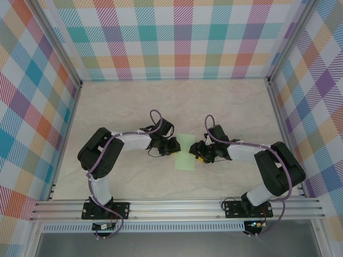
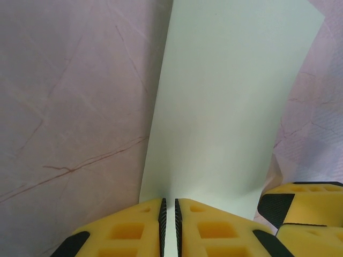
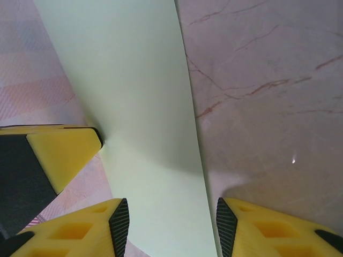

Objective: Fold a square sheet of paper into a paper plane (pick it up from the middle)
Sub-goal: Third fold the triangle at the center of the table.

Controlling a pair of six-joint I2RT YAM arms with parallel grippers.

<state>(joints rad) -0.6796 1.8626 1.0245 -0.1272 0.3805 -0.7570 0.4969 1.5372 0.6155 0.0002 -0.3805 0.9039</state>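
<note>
Pinching the thin pale green square sheet of paper (image 1: pixel 185 152) at the middle of the marbled bench (image 1: pixel 134 101) with our narrowly closed left end effector (image 2: pixel 169 209), we judged our right end effector (image 3: pixel 168 222), jaws apart astride its other side, should close gently and squarely.

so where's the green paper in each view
top external: sheet of paper sits just below the picture's centre.
left wrist: sheet of paper runs from bottom centre to top right.
right wrist: sheet of paper runs from top left to bottom centre.
shared landmark: left gripper pinching the paper's edge; it is the yellow finger at left in the right wrist view.
</note>
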